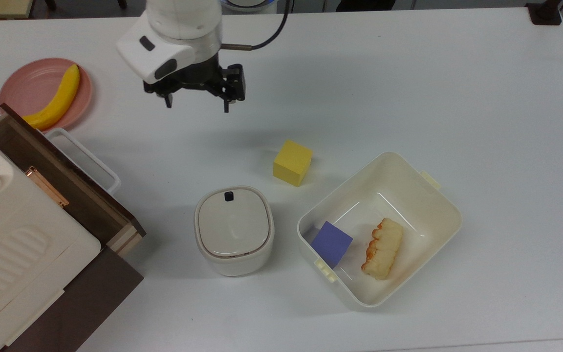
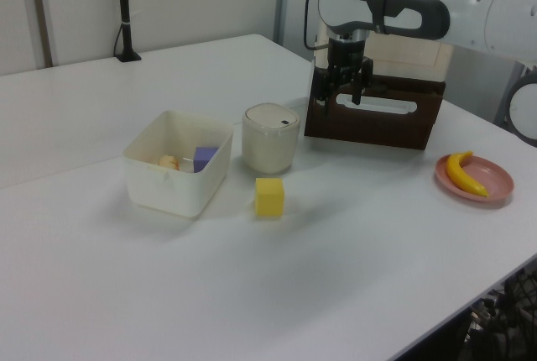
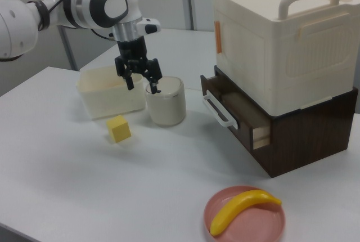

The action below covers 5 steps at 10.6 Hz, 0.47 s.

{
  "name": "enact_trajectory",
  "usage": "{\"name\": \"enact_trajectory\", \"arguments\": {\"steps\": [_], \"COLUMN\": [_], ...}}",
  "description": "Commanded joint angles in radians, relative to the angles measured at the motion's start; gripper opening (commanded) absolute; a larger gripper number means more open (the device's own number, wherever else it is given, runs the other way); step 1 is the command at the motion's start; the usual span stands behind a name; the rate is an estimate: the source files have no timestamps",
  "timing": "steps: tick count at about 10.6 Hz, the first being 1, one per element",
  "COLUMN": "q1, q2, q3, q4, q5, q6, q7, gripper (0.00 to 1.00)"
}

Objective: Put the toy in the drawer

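A: Where's the toy?

B: Yellow cube, sitting on the table near the cream lidded pot (image 1: 234, 230), just beyond it in the top view. Too small to make out detail.

A: Handling?

B: My guess: very light, hard, probably slick. Easy to nudge along the table. Pinch it across the body from straight above and close gently.

A: Clutter?

B: The cream tub (image 1: 438, 195) at the top view's right of the pot holds a purple cube (image 1: 331, 243) and a bread piece (image 1: 383, 248). The toy is just beyond, apart from the pot. Nothing touches the toy.

A: Drawer?

B: The drawer (image 1: 74, 188) is pulled open at the top view's left, under the cream box (image 1: 12, 244). That overhang limits the drop zone.

A: Gripper?

B: The gripper (image 1: 197, 106) hangs farther back over bare table, fingers spread wide and empty. The banana (image 1: 56, 100) on the pink plate (image 1: 17, 83) is off the path.
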Motion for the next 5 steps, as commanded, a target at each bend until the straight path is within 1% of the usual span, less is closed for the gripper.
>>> {"name": "enact_trajectory", "arguments": {"steps": [1, 2, 5], "q1": [0.018, 0.021, 0.025], "q2": [-0.056, -0.065, -0.093], "q3": [-0.008, -0.008, 0.001], "q4": [-0.023, -0.023, -0.026], "q5": [0.076, 0.089, 0.094], "q6": [-0.061, -0.061, -0.092], "q7": [0.065, 0.068, 0.099], "gripper": [1.00, 1.00, 1.00]}}
